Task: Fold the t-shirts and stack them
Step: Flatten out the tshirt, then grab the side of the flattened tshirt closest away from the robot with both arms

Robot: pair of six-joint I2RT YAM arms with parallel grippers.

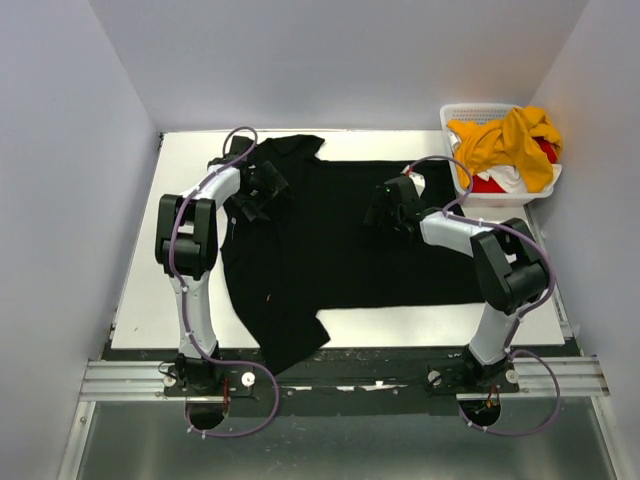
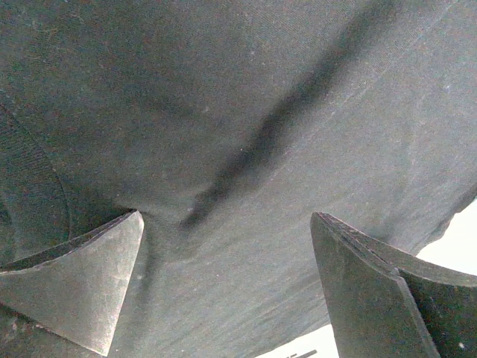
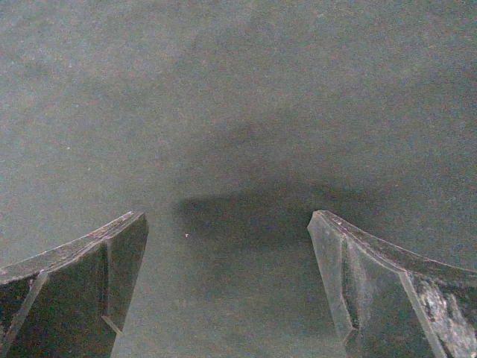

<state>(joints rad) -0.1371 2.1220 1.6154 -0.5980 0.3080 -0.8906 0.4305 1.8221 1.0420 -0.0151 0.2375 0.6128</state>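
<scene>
A large black t-shirt [image 1: 330, 240] lies spread on the white table, one sleeve at the back left and one at the front left. My left gripper [image 1: 262, 195] is open, low over its left part near the collar; the cloth [image 2: 246, 149] fills its view with a dark crease. My right gripper [image 1: 392, 212] is open, low over the shirt's right part; flat cloth [image 3: 238, 134] fills its view. Mustard-yellow [image 1: 505, 140], red [image 1: 487, 184] and white [image 1: 510, 178] shirts lie heaped in the basket.
A white slatted plastic basket [image 1: 455, 120] stands at the back right corner. Grey walls close the left, back and right sides. Bare white table [image 1: 190, 160] shows at the back left and along the front edge [image 1: 440, 325].
</scene>
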